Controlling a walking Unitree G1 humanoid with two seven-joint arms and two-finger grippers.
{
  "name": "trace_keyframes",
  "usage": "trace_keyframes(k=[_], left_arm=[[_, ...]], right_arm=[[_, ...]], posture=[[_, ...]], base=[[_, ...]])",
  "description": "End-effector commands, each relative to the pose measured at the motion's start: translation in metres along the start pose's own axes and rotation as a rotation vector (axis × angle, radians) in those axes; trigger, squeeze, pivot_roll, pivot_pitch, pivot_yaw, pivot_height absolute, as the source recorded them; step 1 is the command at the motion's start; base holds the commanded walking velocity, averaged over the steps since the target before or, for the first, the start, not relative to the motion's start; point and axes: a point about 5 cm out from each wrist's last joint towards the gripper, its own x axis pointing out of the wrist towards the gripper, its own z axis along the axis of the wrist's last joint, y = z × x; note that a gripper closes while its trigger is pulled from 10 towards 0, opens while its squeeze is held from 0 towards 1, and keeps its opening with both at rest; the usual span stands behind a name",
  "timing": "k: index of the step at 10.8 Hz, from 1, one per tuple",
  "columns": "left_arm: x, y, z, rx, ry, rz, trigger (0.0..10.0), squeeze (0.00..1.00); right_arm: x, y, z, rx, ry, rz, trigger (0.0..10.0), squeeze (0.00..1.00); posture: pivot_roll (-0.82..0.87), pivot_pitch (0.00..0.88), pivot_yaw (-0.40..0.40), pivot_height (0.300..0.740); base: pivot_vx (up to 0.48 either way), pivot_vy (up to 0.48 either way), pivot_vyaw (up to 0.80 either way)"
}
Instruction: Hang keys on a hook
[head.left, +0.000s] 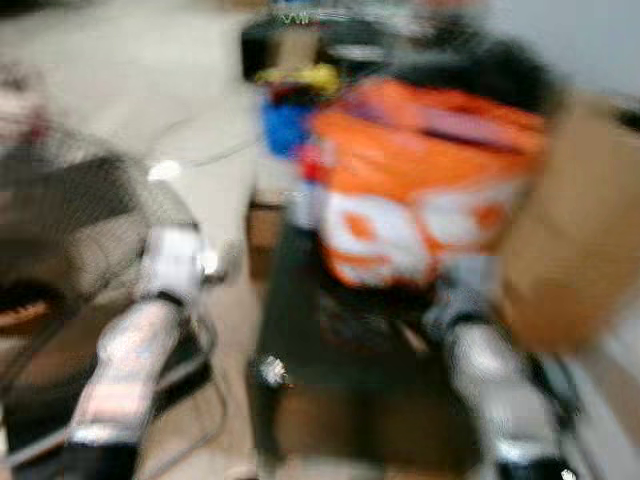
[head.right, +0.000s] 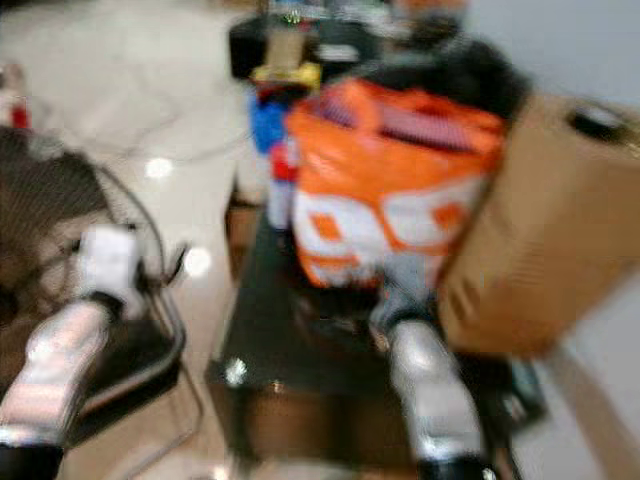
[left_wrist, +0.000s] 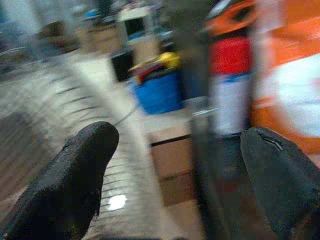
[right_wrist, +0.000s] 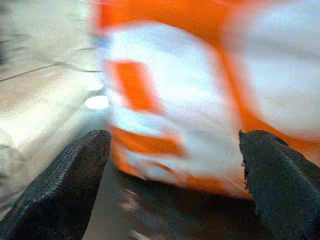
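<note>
Approach phase: blurred walk toward a low dark table (head.right: 255, 350) bearing an orange-and-white bag (head.right: 385, 195).
Left gripper (left_wrist: 180, 175) and right gripper (right_wrist: 175, 180) both gape wide, empty; keys and hook cannot be made out, so locating them comes next.

A cluttered storage or living corner of a home is suggested, though heavy blur is noted. An orange-and-white bag (head.right: 385, 190) and cardboard box (head.right: 550, 230) are crowded on a dark low table (head.right: 270, 340); pale glossy floor (head.right: 130, 90) is seen.
</note>
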Motion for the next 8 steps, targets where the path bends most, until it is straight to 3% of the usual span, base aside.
trace_keyframes(k=[1,4,6,7,8], left_arm=[[0.004,-0.010,0.004,0.000,-0.014,-0.032,10.0,0.07],[0.004,-0.010,-0.001,0.030,0.015,-0.084,10.0,0.04],[0.009,-0.013,0.000,0.057,0.021,-0.210,10.0,0.05],[0.016,-0.015,-0.001,0.062,0.033,-0.265,10.0,0.04],[0.020,-0.020,-0.002,0.078,0.038,-0.319,10.0,0.05]], right_arm=[[-0.002,-0.015,-0.002,-0.047,0.012,-0.029,10.0,1.00],[0.002,-0.025,0.000,-0.109,0.032,-0.028,10.0,1.00],[0.009,-0.034,-0.010,-0.123,0.121,-0.081,10.0,1.00],[0.012,-0.036,-0.013,-0.131,0.156,-0.076,10.0,0.44],[0.013,-0.038,-0.018,-0.135,0.187,-0.074,10.0,0.00]], posture=[[-0.01,0.000,-0.054,0.740],[0.00,0.000,-0.065,0.740],[0.00,0.000,-0.081,0.740],[0.00,0.000,-0.086,0.740],[0.00,0.000,-0.088,0.740]], base=[[0.326,0.000,0.00],[0.000,0.000,0.00],[0.000,0.000,0.00],[0.000,0.000,0.00],[0.000,0.000,0.00]])
